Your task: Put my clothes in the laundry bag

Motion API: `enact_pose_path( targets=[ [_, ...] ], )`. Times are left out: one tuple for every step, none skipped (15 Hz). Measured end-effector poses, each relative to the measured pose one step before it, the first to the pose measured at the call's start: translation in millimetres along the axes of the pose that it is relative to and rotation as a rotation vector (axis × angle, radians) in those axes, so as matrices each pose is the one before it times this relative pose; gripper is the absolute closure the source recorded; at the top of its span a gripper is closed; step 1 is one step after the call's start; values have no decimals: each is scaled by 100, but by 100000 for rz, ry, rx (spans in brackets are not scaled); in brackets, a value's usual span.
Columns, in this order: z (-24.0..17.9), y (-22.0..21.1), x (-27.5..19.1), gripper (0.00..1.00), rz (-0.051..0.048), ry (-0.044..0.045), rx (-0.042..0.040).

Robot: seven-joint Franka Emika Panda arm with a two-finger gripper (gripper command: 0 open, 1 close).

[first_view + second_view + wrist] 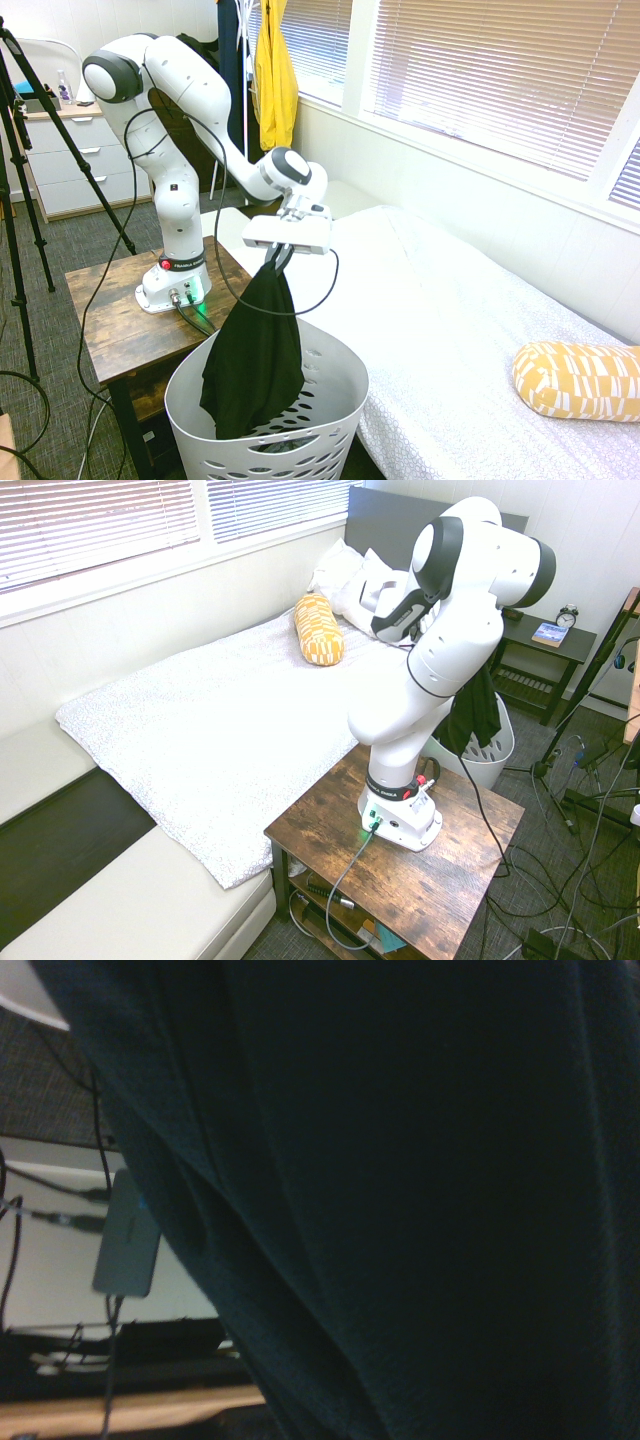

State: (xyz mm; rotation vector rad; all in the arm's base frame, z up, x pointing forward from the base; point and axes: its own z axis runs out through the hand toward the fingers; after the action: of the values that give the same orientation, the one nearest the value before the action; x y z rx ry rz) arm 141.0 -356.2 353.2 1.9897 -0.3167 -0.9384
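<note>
My gripper [276, 258] is shut on the top of the black clothes [254, 360], which hang straight down from it. Their lower end reaches inside the laundry bag [330, 420], a tall white basket with oval holes, standing between the wooden table and the bed. In the second exterior view the arm hides part of the scene; a strip of the clothes [478, 712] hangs above the laundry bag [494, 755]. Dark fabric of the clothes [400, 1200] fills almost the whole wrist view.
A wooden side table [110, 320] bears the arm's base. The bed [440, 320] with white cover lies right of the basket, a yellow patterned pillow [578, 380] on it. A yellow garment [275, 75] hangs by the window. A nightstand [545, 645] stands beyond.
</note>
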Motion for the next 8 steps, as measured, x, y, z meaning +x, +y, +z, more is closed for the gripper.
enact_pose_path(
  targets=[
    [1367,-1585,698,0,1429,1024,-1106],
    [976,-1484,673,0,960,57,23],
    [523,-1356,710,0,235,-380,-63],
    [230,-1160,656,0,-496,-60,-357],
    [57,-878,552,0,-729,-8,-751],
    [-194,-599,557,0,-594,285,-1322],
    [-63,-173,431,0,-384,-338,-1016],
    [-133,163,381,0,122,-240,-250]
  ],
)
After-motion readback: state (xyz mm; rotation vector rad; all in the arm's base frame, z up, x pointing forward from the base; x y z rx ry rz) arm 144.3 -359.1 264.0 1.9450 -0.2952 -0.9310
